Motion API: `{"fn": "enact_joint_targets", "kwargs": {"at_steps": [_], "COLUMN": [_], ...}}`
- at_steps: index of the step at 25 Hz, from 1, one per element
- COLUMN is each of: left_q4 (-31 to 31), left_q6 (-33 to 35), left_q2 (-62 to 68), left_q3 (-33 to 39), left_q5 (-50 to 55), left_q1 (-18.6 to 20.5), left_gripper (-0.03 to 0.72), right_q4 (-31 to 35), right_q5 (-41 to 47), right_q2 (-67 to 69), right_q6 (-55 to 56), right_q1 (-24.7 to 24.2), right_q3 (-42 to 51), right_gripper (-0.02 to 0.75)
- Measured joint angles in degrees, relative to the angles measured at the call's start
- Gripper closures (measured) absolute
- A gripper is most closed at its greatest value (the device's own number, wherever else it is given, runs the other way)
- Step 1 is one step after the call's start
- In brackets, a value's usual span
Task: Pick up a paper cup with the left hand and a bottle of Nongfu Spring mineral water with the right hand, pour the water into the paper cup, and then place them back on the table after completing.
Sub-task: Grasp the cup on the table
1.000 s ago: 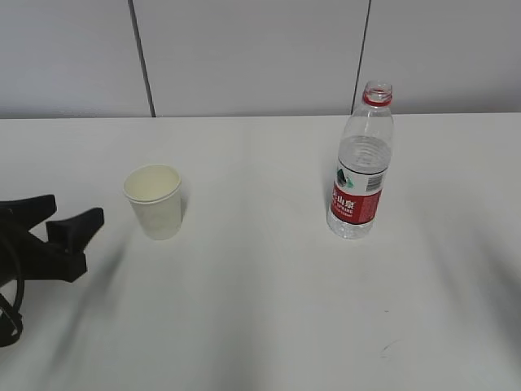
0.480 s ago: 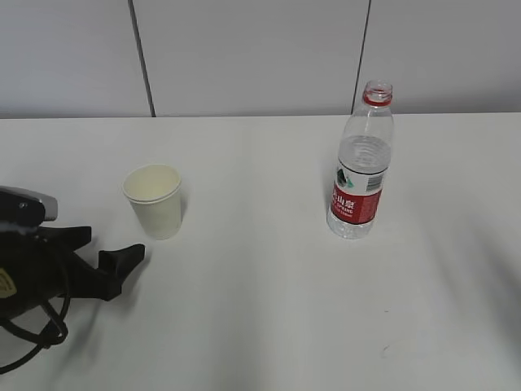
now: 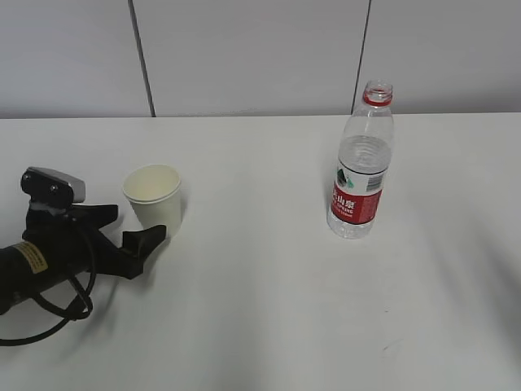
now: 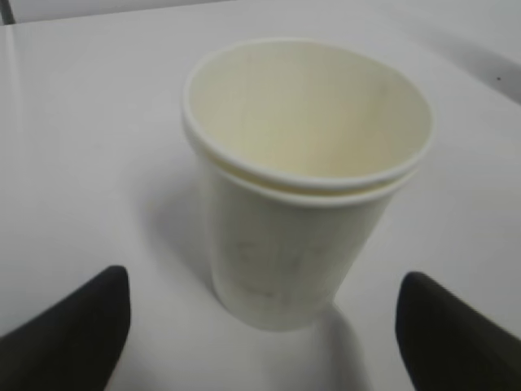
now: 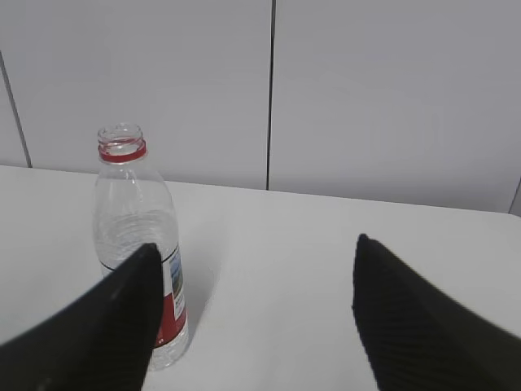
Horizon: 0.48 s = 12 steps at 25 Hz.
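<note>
Backdrop: pale grey wall panels with dark vertical seams stand behind the table, a plain white matte top.
Paper cup: paper cup stands upright on the left half of the table, mouth up and empty as far as the left wrist view shows; a doubled rim suggests two nested cups.
Bottle: bottle stands upright on the right half, well apart from the cup, cap off with a red neck ring; the water fills it to about the shoulder.
Placement: cup to the left, bottle to the right, probably so each arm takes the nearer item.
Left hand: left hand lies low on the table beside the cup; jaws spread wider than the cup, one finger on either side, touching nothing, holding nothing.
Right hand: right hand shows only in its wrist view; jaws wide apart and empty, the bottle ahead beside its left finger, contact not evident.
</note>
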Motion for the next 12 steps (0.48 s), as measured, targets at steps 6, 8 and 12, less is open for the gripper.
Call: {"fn": "enact_joint_targets", "kwargs": {"at_steps": [6, 8, 12], "left_q4": [-0.3, -1.7, -3.9], "left_q6": [0.0, 0.0, 0.0], "left_q2": [2.9, 4.1, 6.4], "left_q3": [-4.8, -6.7, -9.8], "left_q5": [0.0, 0.0, 0.1], "left_q1": [-3.0, -4.1, -5.4], "left_gripper": [0.097, 0.099, 0.101], "right_q4": [0.0, 0.0, 0.0], "right_q5": [0.0, -0.1, -1.1], "right_q2": [0.0, 0.0, 0.0], "right_q6": [0.0, 0.0, 0.0], "right_q1": [0.0, 0.0, 0.0], "right_q3": [0.0, 0.0, 0.0], "right_gripper": [0.204, 0.204, 0.204]}}
